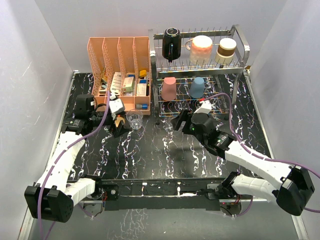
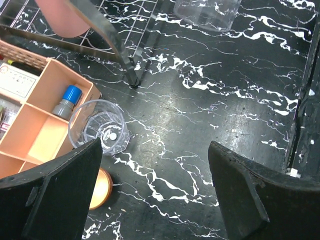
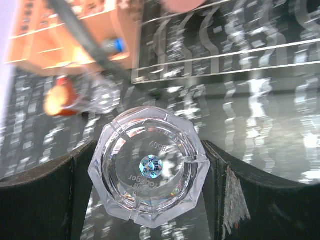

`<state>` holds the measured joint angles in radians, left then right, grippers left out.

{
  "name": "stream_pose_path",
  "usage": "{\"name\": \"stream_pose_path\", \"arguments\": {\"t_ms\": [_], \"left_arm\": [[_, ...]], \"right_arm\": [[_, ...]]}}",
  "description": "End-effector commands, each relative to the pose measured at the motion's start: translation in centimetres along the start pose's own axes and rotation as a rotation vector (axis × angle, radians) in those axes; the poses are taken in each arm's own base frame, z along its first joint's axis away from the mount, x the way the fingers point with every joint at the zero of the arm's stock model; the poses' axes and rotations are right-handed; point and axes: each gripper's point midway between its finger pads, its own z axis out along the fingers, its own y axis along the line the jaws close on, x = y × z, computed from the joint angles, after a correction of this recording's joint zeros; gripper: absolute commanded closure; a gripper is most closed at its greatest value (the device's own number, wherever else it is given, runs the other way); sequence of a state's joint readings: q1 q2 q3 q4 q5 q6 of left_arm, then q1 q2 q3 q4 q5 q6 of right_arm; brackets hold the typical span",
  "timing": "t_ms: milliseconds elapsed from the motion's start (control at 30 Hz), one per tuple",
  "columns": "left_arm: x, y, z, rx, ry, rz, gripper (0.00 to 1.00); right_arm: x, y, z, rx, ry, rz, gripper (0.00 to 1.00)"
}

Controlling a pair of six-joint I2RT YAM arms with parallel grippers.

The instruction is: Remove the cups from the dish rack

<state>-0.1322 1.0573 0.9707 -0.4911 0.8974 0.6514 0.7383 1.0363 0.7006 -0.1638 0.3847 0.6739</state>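
Observation:
The silver wire dish rack [image 1: 240, 65] stands at the back right. Its upper tier holds a black mug [image 1: 170, 44], a peach mug [image 1: 201, 47] and a pale cup with a brown band [image 1: 226, 50]. The lower tier holds a pink tumbler [image 1: 168, 88] and a blue tumbler [image 1: 197, 87]. My right gripper [image 1: 178, 122] [image 3: 150, 170] is in front of the rack, shut on a clear glass [image 3: 150, 167] with its base towards the camera. My left gripper [image 1: 118, 126] [image 2: 155, 200] is open and empty beside another clear glass [image 1: 133, 119] [image 2: 100, 125] standing on the table. A small orange-red cup [image 2: 101, 189] sits by its left finger.
A peach-orange organizer [image 1: 120, 70] with small boxes and bottles stands left of the rack, close to the left gripper. The rack's front leg [image 2: 132, 80] is just beyond the standing glass. White walls enclose the black marble table [image 1: 165, 155].

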Motion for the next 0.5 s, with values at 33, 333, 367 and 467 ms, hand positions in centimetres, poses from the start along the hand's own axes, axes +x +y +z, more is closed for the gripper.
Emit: {"name": "stream_pose_path", "arguments": {"t_ms": [33,333,367,467], "left_arm": [[0.0,-2.4,0.7,0.055,-0.014,0.201,0.17],[-1.1,-4.6,1.5,0.041,-0.086,0.419,0.25],[-1.3,-4.6,1.5,0.039,-0.093,0.419,0.27],[-1.8,-4.8,1.6,0.041,-0.108,0.410,0.33]], "right_arm": [[-1.4,9.8,-1.6,-0.327,0.076,0.335,0.57],[-0.8,17.1,-3.5,-0.637,0.310,0.641,0.58],[-0.8,17.5,-3.6,-0.658,0.328,0.661,0.58],[-0.3,18.2,-3.9,-0.692,0.380,0.717,0.60]]}}
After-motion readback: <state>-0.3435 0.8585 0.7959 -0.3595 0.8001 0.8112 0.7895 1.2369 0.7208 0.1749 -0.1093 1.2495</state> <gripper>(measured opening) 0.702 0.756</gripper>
